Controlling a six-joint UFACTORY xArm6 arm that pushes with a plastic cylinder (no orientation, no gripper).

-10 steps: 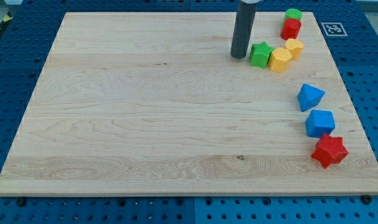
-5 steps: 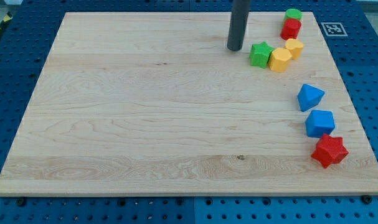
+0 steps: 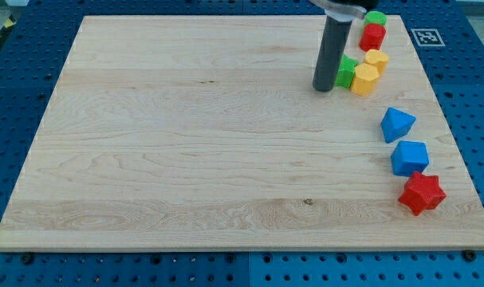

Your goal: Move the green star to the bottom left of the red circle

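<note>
Bright, even light; sharp focus

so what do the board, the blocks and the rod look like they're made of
Board: pale wood with visible grain and a small knot, matte. Blocks such as the red star and the blue ones: probably painted wood or plastic, with solid even colour and a soft sheen. Rod, down to my tip beside the green star: dark and smooth, either metal or plastic.

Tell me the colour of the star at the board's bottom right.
Red star, clearest in the camera view.
</note>
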